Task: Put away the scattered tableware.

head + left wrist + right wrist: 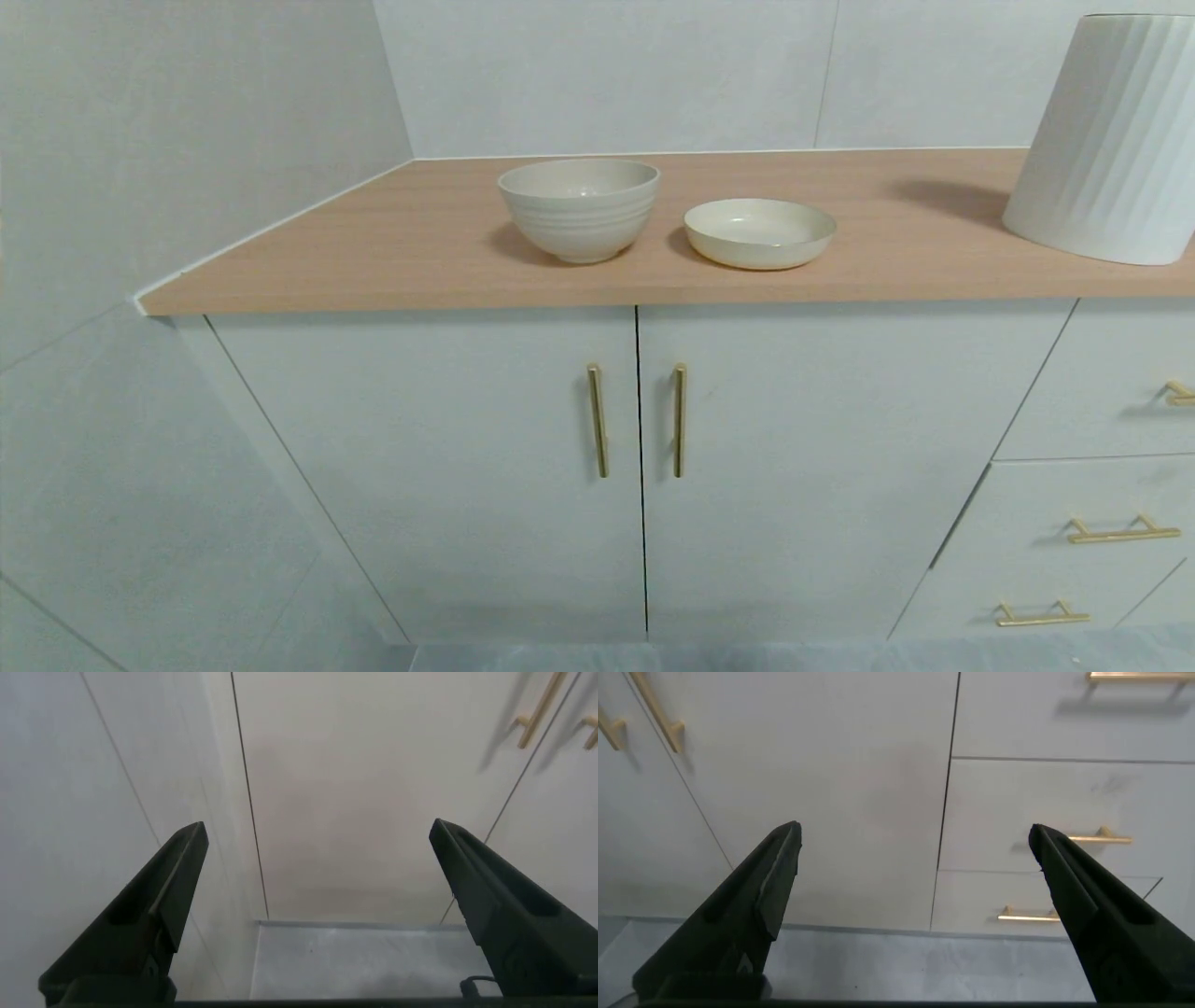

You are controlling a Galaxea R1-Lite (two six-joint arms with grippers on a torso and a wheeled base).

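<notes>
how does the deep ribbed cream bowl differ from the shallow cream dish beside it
The deep ribbed cream bowl is taller with grooved sides; the shallow cream dish is low and smooth-walled. The bowl stands left of the dish. Both sit upright on the wooden countertop.

The right gripper (913,833) holds its black fingers (766,891) wide apart before a flat white cabinet door (831,793) and white drawers (1046,798) with gold bar handles (1100,840), above grey floor (906,961).

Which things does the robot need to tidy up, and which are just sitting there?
For the job: deep ribbed bowl, shallow dish, both on the wooden counter.
Just there: tall white ribbed container, drawers with gold handles.
</notes>
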